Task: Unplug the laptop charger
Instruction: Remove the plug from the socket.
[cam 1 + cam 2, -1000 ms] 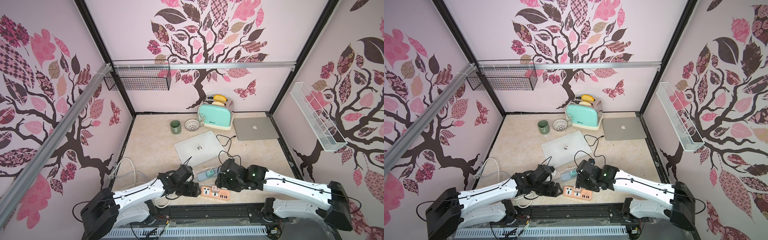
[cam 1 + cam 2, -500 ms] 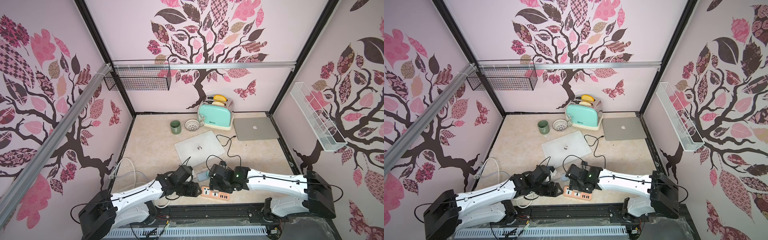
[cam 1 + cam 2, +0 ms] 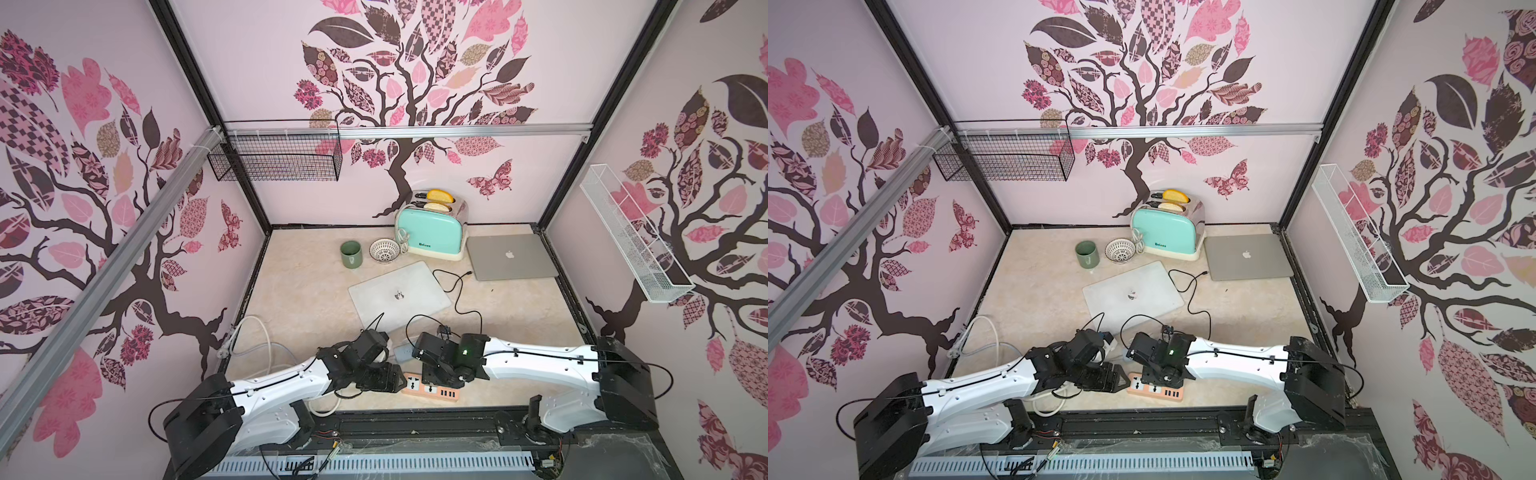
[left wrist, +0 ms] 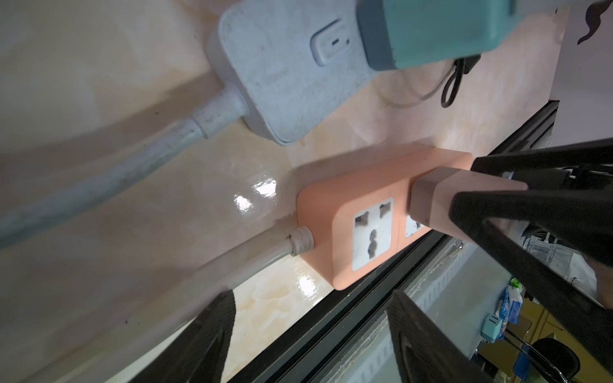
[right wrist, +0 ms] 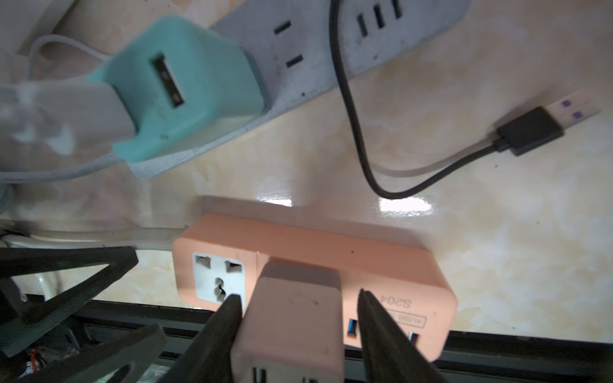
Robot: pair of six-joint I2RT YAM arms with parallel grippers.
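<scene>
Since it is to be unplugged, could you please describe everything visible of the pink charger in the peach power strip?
The pink charger is a boxy plastic block with rounded edges and a darker band at its base; slots show on its outer end. It sits plugged into the peach power strip, beside an empty socket. The right gripper straddles it: one of the jaws seems to touch its side, the other shows a gap.

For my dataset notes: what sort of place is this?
Probably a lab robot cell staged as a home counter: a black frame holds walls with tree decals, and a toaster and a laptop sit on the marble-look top.
</scene>
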